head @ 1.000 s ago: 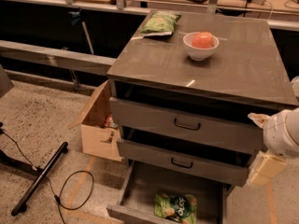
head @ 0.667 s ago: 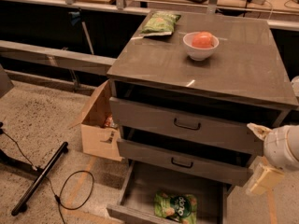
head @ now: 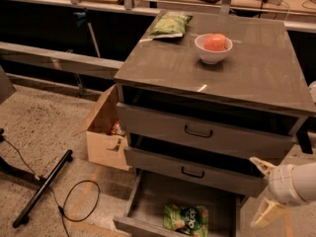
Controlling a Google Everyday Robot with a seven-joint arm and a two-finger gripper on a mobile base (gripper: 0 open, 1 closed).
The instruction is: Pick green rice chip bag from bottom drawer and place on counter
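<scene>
The green rice chip bag (head: 186,218) lies flat on the floor of the open bottom drawer (head: 148,201), its dark round logo facing up. The counter (head: 256,70) is the grey-brown top of the drawer cabinet. My gripper (head: 264,191) is at the right edge of the view, beside the cabinet's lower right corner, to the right of and slightly above the bag. It is apart from the bag and holds nothing. Two pale fingers (head: 266,213) point left and are spread apart.
On the counter stand a white bowl (head: 213,49) with an orange-red fruit and a paler olive-green bag (head: 171,24) at the back left. Two drawers with black handles (head: 198,132) stick out above the bottom one. A cardboard box (head: 104,132), a black stand leg (head: 42,189) and a cable (head: 79,204) are on the floor to the left.
My gripper has dropped lower along the cabinet's right side and moved slightly left. The bag, the drawers and the things on the counter have not moved.
</scene>
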